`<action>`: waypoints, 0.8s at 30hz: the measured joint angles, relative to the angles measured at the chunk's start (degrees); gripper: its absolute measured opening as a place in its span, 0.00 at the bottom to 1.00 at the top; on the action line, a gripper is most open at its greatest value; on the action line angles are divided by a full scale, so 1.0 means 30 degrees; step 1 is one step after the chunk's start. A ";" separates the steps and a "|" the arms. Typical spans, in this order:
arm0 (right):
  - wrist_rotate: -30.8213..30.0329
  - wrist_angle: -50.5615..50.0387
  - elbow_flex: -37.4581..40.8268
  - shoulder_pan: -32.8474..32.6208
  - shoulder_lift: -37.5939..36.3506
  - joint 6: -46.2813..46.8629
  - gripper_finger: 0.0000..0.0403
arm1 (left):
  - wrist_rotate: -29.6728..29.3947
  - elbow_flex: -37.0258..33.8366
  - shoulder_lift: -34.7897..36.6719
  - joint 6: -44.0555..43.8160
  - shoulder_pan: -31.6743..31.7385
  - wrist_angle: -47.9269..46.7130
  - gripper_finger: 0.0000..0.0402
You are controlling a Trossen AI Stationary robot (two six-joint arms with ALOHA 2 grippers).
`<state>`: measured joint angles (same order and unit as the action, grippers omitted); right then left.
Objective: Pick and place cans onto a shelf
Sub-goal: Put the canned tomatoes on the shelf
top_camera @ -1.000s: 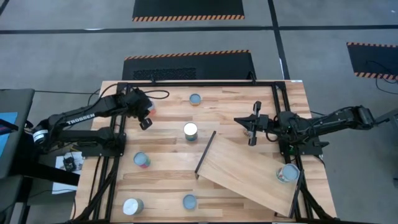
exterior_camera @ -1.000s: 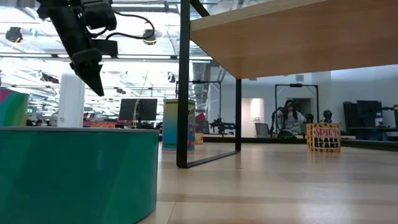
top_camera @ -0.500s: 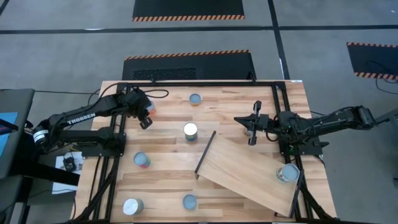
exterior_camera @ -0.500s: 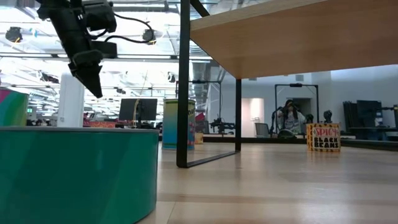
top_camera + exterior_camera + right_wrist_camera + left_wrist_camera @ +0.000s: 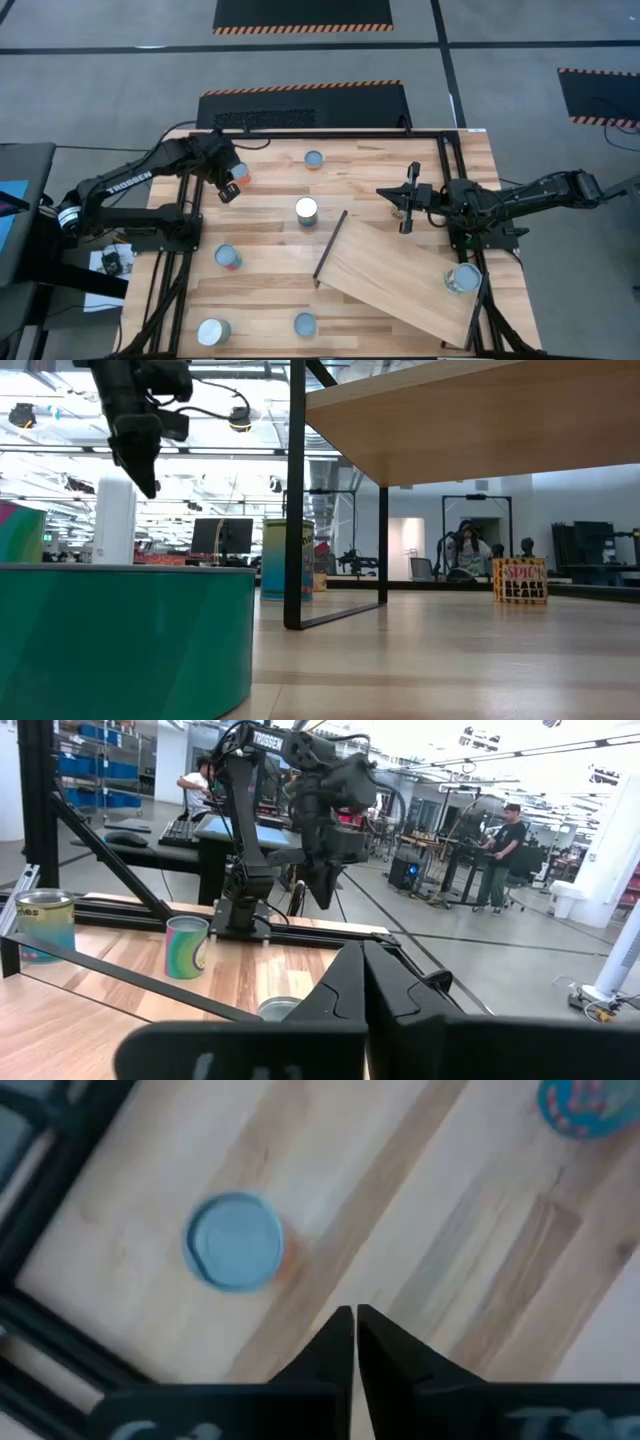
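Note:
My left gripper (image 5: 229, 192) hangs shut and empty above the table's far left part; in the low view (image 5: 150, 485) it points down. A blue-topped can with an orange side (image 5: 235, 1242) stands on the table just beside it (image 5: 243, 173). Other cans stand on the tabletop: a blue-topped one (image 5: 314, 159), a white-topped one (image 5: 306, 210), and one with a red and green side (image 5: 228, 257). One can (image 5: 462, 278) stands on the tilted light-wood shelf (image 5: 400, 280). My right gripper (image 5: 405, 212) is shut and empty over the far right, near the shelf's far corner.
Two more cans (image 5: 213, 332) (image 5: 304, 324) stand near the front edge. A black frame (image 5: 440, 135) runs around the table. In the low view a teal can (image 5: 120, 640) fills the near left, and the shelf's underside (image 5: 470, 420) and dark leg (image 5: 295, 490) stand above.
My left gripper has risen a little and shifted toward the table's far left corner, staying shut. The cans and the shelf have not moved.

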<state>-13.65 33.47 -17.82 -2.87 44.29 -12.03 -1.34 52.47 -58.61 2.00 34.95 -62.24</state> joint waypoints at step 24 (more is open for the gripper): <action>0.0057 -0.0033 0.0000 0.0131 0.0000 -0.0655 0.02 | -0.2684 0.0822 -0.5141 0.1347 0.0506 0.0523 0.38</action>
<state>-13.48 33.37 -17.82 -2.48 44.29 -14.00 -9.39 54.94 -74.04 6.04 36.47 -60.67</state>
